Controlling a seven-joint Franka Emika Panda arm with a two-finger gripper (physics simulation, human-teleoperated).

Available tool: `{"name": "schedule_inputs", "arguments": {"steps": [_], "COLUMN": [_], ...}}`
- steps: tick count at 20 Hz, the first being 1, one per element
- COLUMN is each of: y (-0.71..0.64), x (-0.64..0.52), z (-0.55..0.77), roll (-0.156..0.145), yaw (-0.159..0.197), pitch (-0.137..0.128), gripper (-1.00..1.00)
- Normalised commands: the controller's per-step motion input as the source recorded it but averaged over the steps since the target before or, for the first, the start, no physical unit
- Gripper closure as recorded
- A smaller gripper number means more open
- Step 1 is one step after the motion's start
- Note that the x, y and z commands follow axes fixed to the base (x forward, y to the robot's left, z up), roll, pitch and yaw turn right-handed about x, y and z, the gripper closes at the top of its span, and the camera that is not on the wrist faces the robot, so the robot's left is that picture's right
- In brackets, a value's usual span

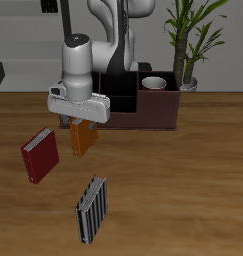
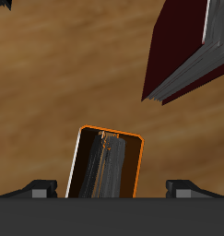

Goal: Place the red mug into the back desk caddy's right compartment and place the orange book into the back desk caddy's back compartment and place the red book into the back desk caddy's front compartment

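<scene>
Above the wooden surface point(image 1: 193, 190), my open fingers point(image 1: 81, 124) surround the orange book point(image 1: 83, 139).
Potted plant point(image 1: 189, 40) behind; red book point(image 1: 39, 155) stands nearby.

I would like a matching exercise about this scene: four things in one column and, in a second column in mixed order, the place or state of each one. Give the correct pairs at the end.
Things
1. orange book
2. red book
3. red mug
4. grey-and-black striped book

Places or states
A. standing upright on the table, beside the orange book
B. inside the back desk caddy
C. standing on the table, between the open gripper fingers
D. nearest the table's front edge

Pairs: 1-C, 2-A, 3-B, 4-D
</scene>
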Motion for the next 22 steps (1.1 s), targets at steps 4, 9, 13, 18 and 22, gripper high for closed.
{"name": "schedule_inputs", "arguments": {"steps": [4,9,13,18,22], "y": [0.04,0.10,0.03,0.02,-0.01], "x": [-0.02,-0.06,-0.11,-0.19,-0.32], "z": [-0.03,0.18,0.54,0.68,0.80], "roll": [0.002,0.019,-0.017,0.003,-0.019], "yaw": [0.012,0.039,0.054,0.085,0.104], "pitch": [0.007,-0.011,-0.065,-0.091,-0.102], "gripper": [1.00,1.00,1.00,1.00,1.00]}}
